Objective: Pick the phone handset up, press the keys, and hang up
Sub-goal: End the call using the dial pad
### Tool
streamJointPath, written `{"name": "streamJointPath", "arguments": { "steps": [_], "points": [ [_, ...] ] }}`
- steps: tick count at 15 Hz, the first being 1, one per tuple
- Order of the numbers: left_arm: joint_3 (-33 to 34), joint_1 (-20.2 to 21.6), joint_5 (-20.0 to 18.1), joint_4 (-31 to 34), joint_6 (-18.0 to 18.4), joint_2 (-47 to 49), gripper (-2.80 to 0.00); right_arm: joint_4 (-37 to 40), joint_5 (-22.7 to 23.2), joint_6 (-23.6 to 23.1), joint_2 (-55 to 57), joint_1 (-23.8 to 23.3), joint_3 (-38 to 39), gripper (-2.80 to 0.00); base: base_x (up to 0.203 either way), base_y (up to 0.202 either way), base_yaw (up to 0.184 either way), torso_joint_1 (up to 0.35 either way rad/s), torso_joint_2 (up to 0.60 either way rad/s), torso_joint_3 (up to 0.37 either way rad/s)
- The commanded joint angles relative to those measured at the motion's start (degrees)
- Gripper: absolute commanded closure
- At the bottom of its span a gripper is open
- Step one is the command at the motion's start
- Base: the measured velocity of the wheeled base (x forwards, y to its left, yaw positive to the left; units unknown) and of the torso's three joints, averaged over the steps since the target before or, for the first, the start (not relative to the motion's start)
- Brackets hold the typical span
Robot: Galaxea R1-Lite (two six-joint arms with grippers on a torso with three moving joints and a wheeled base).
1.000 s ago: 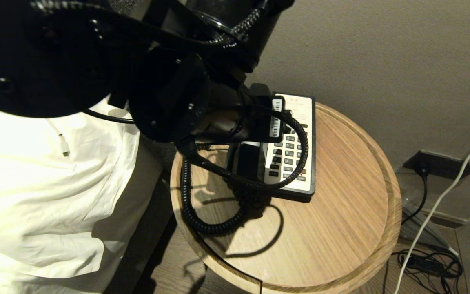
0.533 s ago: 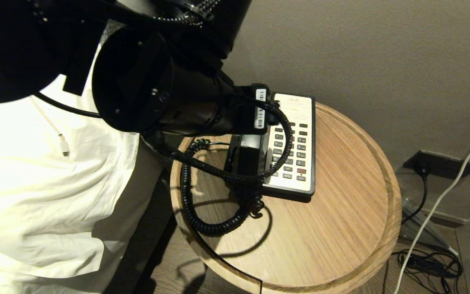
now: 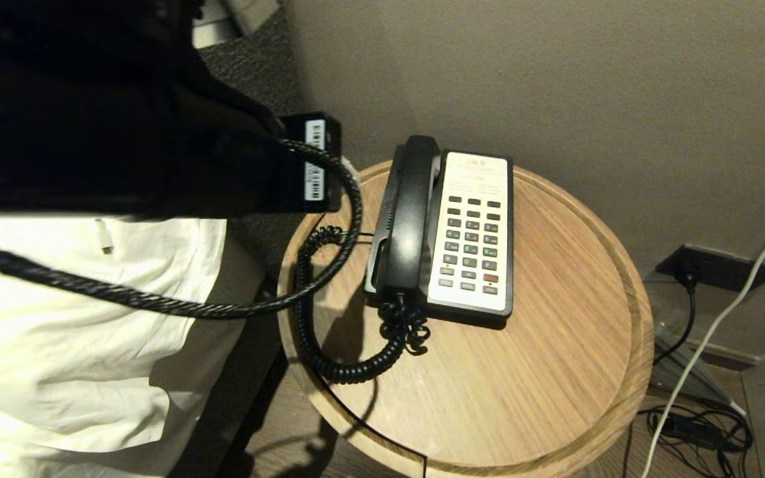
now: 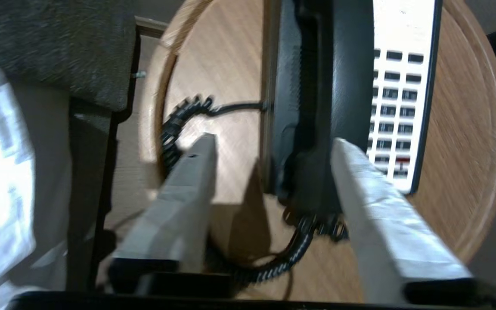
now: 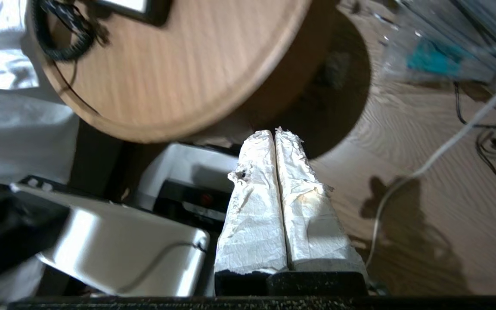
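Both steps look done to me — phone handset (image 3: 411,212) sits cradled left of the keys (image 3: 470,242), left gripper (image 4: 271,148) parted and empty, right gripper (image 5: 275,134) pressed closed, empty — only parking remains.

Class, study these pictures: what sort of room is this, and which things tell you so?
Probably a hotel bedroom: a corded desk phone stands on a round wooden side table against the wall, right beside white bedding.
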Motion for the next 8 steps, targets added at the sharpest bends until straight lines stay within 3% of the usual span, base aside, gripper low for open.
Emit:
{"name": "streamJointPath", "arguments": {
  "steps": [1,4,8],
  "points": [
    [5.4,0.0,0.0,0.2,0.1,-9.4,0.0,-1.5,0.4,0.0,9.0,0.2,-3.3,0.0,0.0,0.0,0.0,0.0,0.0,0.0],
    [7.1,-0.3,-1.1,-0.1,0.1,-11.7,0.0,-3.0,0.6,-0.1,15.8,0.2,-7.8,0.0,0.0,0.0,0.0,0.0,0.0,0.0],
    [5.7,-3.7,-3.5,-0.5,-0.4,-5.1,0.0,-2.0,0.1,0.4,12.4,0.2,-6.8,0.0,0.0,0.0,0.0,0.0,0.0,0.0]
  ]
}}
